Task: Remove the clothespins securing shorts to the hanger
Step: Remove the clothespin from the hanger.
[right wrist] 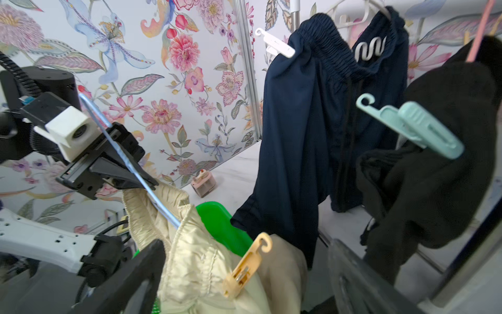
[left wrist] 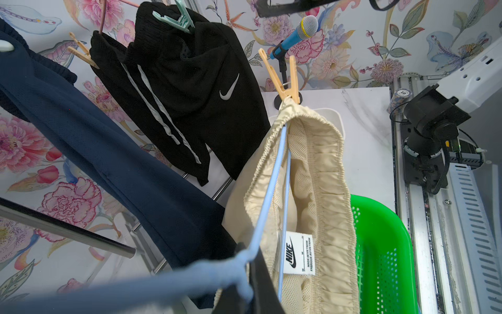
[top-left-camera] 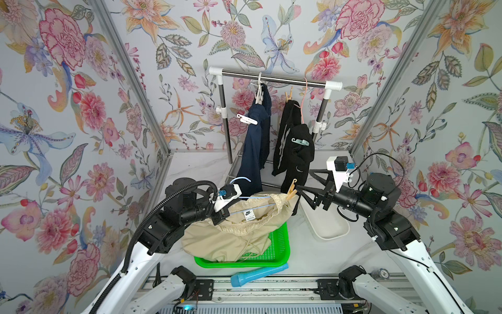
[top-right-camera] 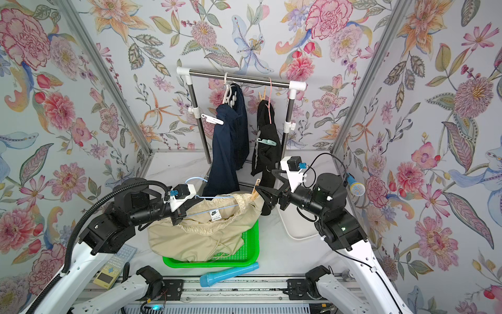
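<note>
Blue tube point(top-left-camera: 258, 275), then green basket point(top-left-camera: 244, 264) with cream shorts point(top-left-camera: 217, 239) partly inside; left jaws tight on hanger point(left wrist: 266, 187), right jaws apart.

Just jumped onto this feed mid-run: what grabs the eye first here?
The cream-beige shorts, draped over the green basket at the front, hang from a blue hanger clamped in the left gripper. One tan clothespin pins them at the hanger's end, with the right gripper open right beside it. Behind, navy shorts and black shorts hang on the rack, carrying a white clip and a teal clip.
</note>
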### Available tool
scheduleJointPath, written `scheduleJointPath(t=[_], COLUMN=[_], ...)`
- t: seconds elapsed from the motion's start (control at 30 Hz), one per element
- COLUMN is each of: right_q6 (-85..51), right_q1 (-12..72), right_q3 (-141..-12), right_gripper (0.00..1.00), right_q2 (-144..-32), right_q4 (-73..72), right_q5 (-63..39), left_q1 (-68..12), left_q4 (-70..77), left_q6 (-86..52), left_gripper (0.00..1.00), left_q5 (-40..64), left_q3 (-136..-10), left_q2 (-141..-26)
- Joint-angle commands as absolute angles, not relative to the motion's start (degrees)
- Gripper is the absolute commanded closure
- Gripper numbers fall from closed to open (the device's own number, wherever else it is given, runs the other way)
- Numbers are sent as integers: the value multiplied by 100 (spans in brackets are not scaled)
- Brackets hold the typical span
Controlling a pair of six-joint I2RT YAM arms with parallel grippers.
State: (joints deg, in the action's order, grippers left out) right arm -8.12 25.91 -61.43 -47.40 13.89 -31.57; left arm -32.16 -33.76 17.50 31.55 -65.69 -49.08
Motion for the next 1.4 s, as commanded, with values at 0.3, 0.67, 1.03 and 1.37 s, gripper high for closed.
scheduleJointPath(t=[0.3, 0.67, 1.03, 1.37], right_q6=[-1073, -1154, -1439, -1459], right_q1=[2518, 2436, 2435, 2435], right_q3=[-5504, -5416, -5208, -5255], right_gripper=[3, 9, 22, 45], right_q2=[-4561, -4886, -5019, -5088], right_q4=[235, -94, -497, -584], right_q5=[-4490, -5048, -5714, -5801], left_q1=[-3226, -3226, -3226, -3228], left_q4=[-2972, -2967, -2822, -2918], left_q6=[1497, 1517, 1419, 1485], left_gripper=[100, 100, 100, 100], left_q5=[3849, 4105, 4160, 4266], left_q3=[-6556, -6553, -6531, -6515], left_q2=[-4676, -4715, -4674, -4659])
